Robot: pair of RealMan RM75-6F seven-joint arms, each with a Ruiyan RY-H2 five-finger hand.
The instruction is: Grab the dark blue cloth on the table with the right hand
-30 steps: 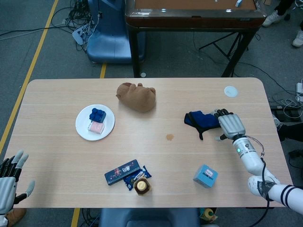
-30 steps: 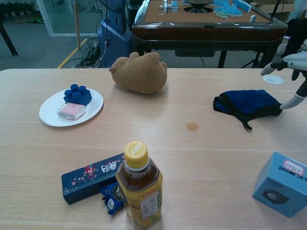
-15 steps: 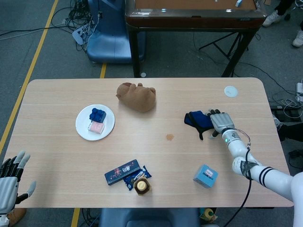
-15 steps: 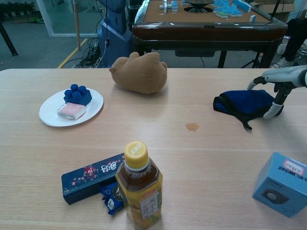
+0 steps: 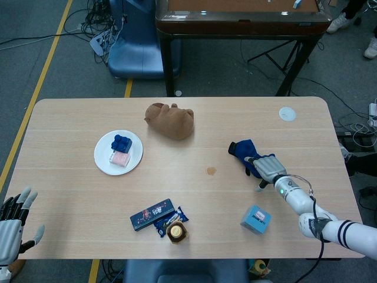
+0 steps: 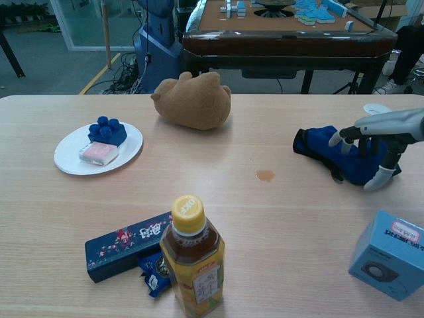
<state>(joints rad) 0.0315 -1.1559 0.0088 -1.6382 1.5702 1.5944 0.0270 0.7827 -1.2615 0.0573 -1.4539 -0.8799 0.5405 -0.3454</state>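
The dark blue cloth (image 5: 244, 150) (image 6: 323, 142) lies bunched on the right half of the table. My right hand (image 5: 268, 168) (image 6: 375, 140) sits on the cloth's right, near part and grips it: the fingers curl down over the fabric and the thumb presses at its near edge. Most of the cloth's right side is hidden under the hand. My left hand (image 5: 13, 226) hangs off the table's near left corner with its fingers spread and nothing in it; the chest view does not show it.
A brown plush toy (image 5: 170, 120) lies at the back centre. A white plate (image 5: 102, 159) with a blue brick stands at left. A bottle (image 6: 192, 262), a dark blue box (image 5: 152, 214) and a light blue box (image 5: 255, 219) line the near edge. A white disc (image 5: 287, 114) sits far right.
My right hand came down and toward the near edge onto the cloth and its fingers closed over it. The cloth has bunched and stretched toward me. The left hand has barely moved.
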